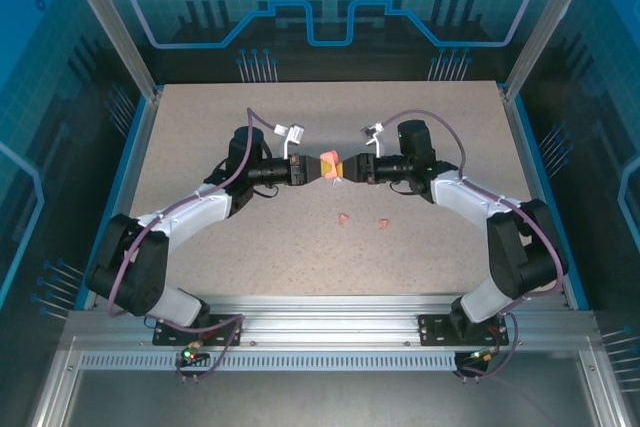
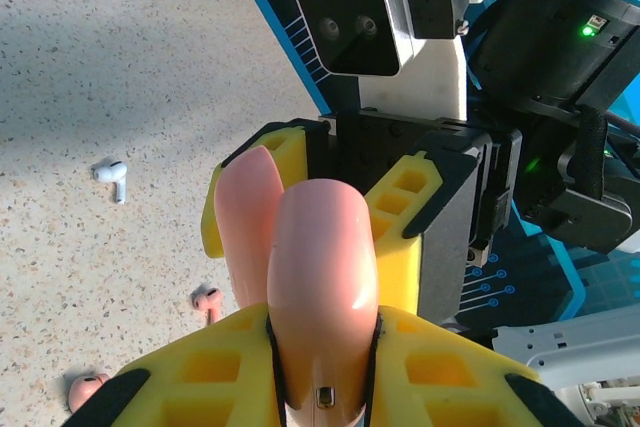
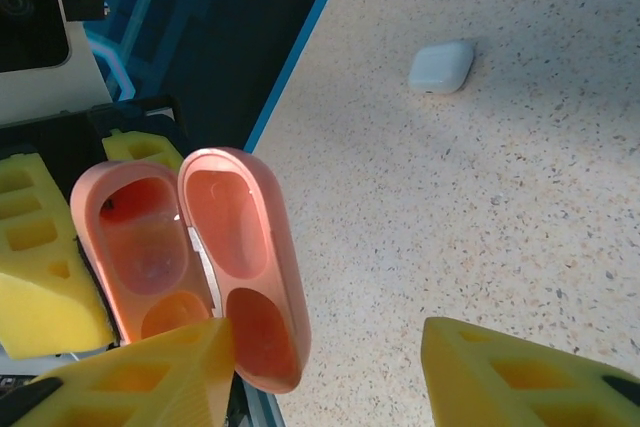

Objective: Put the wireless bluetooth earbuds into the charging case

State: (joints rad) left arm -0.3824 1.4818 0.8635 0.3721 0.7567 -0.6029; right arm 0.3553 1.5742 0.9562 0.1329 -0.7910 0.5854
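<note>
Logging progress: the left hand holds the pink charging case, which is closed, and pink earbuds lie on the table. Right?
No: the left hand holds the pink charging case, which is open, as the right wrist view shows, and pink earbuds lie on the table.

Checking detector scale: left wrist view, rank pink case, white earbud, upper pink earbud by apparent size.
1. pink case, far largest, though nearest the camera.
2-3. white earbud and upper pink earbud: alike, not rankable.
</note>
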